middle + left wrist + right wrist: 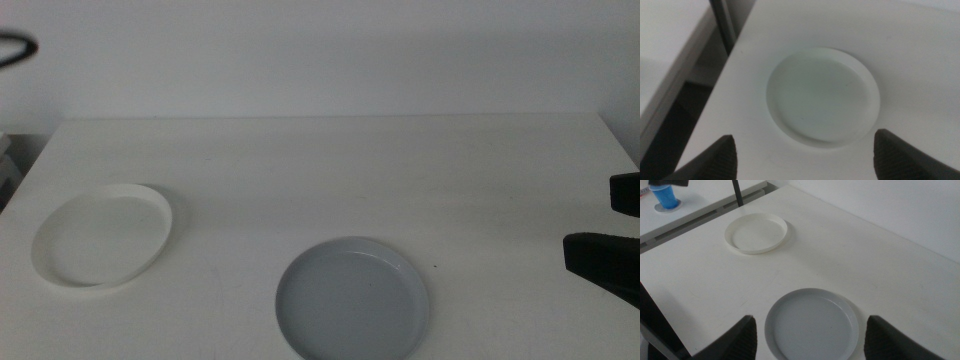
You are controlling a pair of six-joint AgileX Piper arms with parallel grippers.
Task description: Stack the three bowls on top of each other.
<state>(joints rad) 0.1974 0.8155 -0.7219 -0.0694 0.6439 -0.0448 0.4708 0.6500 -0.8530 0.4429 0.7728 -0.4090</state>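
1. Overhead, the left gripper hung with jaws spread wide, empty, left of the white bowl near the table's left edge.
2. The right gripper (jaws likewise wide apart) hovered at the right side, facing the grey bowl.
3. The grey bowl sat at the front, well apart from the white one.

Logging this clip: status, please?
Left gripper open left of white bowl. Right gripper open facing grey bowl. Nothing stacked; third bowl unseen.
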